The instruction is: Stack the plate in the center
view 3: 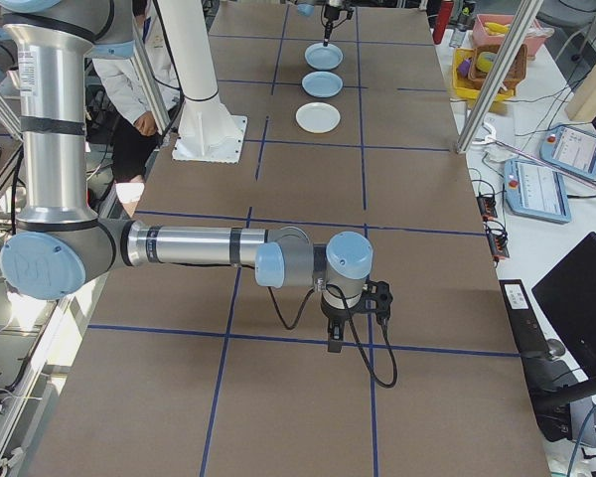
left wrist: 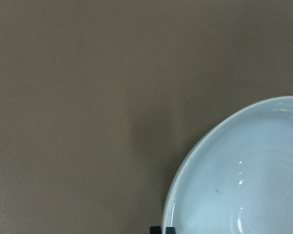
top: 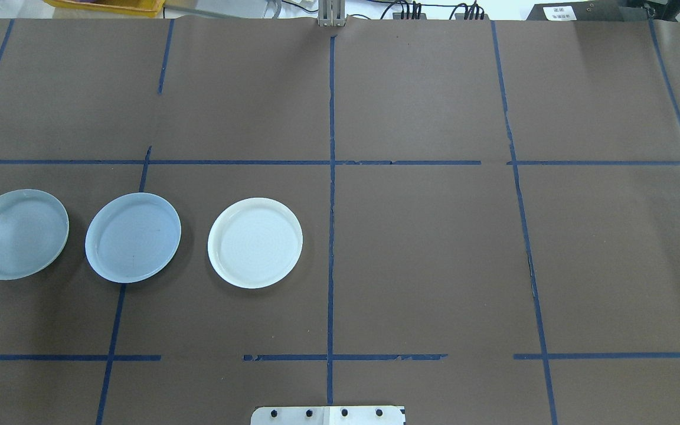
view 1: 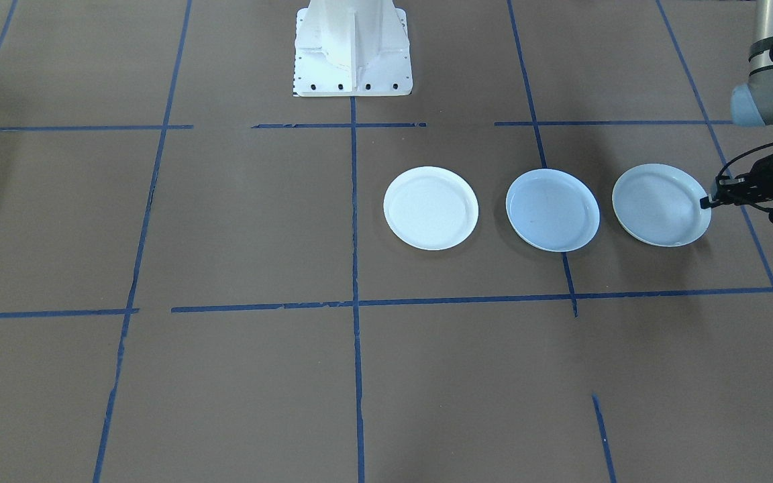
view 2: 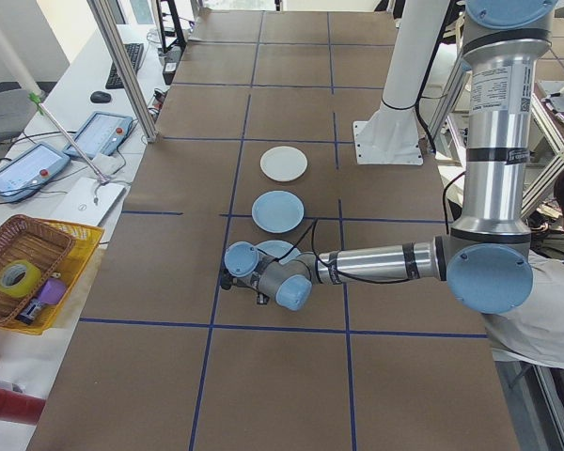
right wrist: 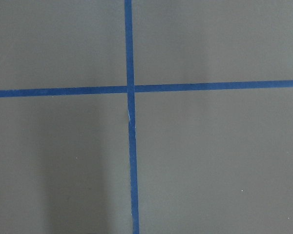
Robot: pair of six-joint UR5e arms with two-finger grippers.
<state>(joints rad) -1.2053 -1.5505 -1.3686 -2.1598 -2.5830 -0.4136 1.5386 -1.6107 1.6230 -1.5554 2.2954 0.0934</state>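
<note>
Nearest in the front-facing view, left gripper [view 1: 706,202] sat low at the outer rim of the ringed plate [view 1: 660,205], fingertips pinched together on that rim. Plate lay flat on the brown table [view 1: 225,376]. Just beyond lay the center plate [view 1: 552,209], pale blue-grey, flat on a blue tape line [view 1: 569,282] and apart from its neighbours. Farther along rested the white plate [view 1: 431,208]. Right gripper [view 3: 335,348] hung over a tape crossing, well apart; spread of its fingers could not be told.
</note>
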